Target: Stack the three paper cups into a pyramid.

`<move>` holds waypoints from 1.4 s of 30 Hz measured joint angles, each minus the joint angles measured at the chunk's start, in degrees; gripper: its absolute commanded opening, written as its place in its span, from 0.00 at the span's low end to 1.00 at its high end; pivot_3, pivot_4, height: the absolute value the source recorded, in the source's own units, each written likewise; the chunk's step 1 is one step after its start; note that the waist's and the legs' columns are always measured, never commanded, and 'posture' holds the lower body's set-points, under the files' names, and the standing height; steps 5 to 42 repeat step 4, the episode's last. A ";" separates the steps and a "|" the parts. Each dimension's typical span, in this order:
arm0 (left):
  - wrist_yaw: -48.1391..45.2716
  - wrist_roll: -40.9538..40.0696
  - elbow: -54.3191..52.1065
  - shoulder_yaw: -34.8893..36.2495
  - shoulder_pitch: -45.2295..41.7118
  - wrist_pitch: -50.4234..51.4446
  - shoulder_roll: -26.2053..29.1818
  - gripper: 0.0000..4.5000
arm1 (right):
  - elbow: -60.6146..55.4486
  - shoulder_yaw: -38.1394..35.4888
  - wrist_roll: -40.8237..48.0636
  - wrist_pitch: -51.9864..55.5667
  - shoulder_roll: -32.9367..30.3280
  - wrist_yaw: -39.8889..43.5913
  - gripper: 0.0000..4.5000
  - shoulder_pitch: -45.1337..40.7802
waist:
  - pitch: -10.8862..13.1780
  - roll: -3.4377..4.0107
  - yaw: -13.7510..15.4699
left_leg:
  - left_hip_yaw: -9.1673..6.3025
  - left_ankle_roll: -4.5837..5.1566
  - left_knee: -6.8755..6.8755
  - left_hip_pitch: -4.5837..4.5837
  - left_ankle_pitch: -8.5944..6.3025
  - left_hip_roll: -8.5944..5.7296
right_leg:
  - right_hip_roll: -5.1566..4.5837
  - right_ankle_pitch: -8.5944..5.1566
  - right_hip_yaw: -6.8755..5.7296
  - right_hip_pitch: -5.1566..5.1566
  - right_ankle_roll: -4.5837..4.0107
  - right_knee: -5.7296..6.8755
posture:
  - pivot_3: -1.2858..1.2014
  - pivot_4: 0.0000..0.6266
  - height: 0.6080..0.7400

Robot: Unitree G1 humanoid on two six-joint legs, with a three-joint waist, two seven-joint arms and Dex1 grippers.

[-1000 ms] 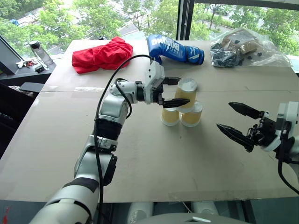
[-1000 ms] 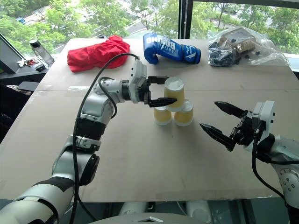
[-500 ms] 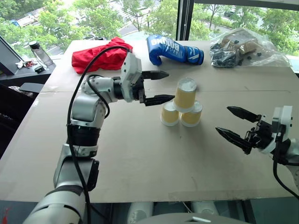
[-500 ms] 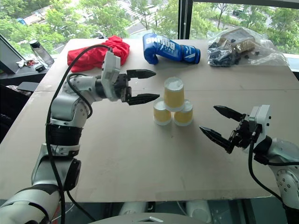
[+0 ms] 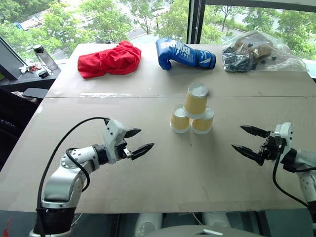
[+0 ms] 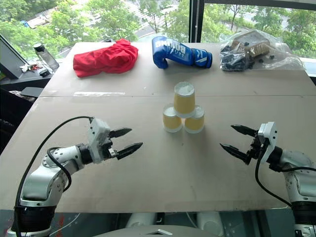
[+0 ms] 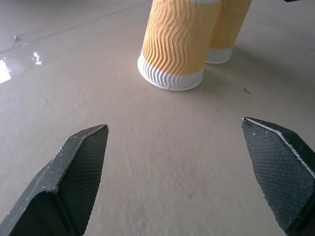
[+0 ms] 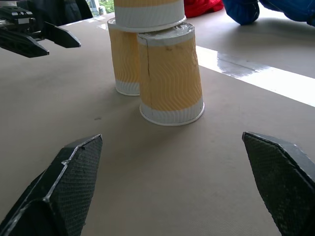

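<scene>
Three yellow-tan paper cups stand upside down as a finished pyramid [image 5: 192, 113] near the middle of the tan worktop [image 5: 163, 173], a little toward its far edge: two base cups touching side by side, the third cup [image 5: 195, 99] resting across their tops, leaning slightly. The left end effector [image 5: 134, 140] hovers low near the front left edge, its fingers spread wide and empty. The right end effector [image 5: 249, 140] sits near the front right edge, likewise wide open and holding nothing. Both are well apart from the stack. The step in hand looks like retreat; doing it well means keeping both arms low and away, avoiding any brush or jolt that could topple the top cup.
</scene>
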 measured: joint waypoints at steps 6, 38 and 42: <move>3.78 2.38 0.24 -0.85 2.95 -2.59 -2.43 0.98 | 4.21 1.65 -1.52 -1.94 0.00 2.89 1.00 -1.44 | -0.02 0.01 -0.08 | 0.03 0.00 0.00 0.02 0.00 0.00 | 0.00 0.00 0.03 0.00 0.00 0.01 | 0.52 0.24 1.00; 3.78 2.38 0.24 -0.85 2.95 -2.59 -2.43 0.98 | 4.21 1.65 -1.52 -1.94 0.00 2.89 1.00 -1.44 | -0.02 0.01 -0.08 | 0.03 0.00 0.00 0.02 0.00 0.00 | 0.00 0.00 0.03 0.00 0.00 0.01 | 0.52 0.24 1.00; 3.78 2.38 0.24 -0.85 2.95 -2.59 -2.43 0.98 | 4.21 1.65 -1.52 -1.94 0.00 2.89 1.00 -1.44 | -0.02 0.01 -0.08 | 0.03 0.00 0.00 0.02 0.00 0.00 | 0.00 0.00 0.03 0.00 0.00 0.01 | 0.52 0.24 1.00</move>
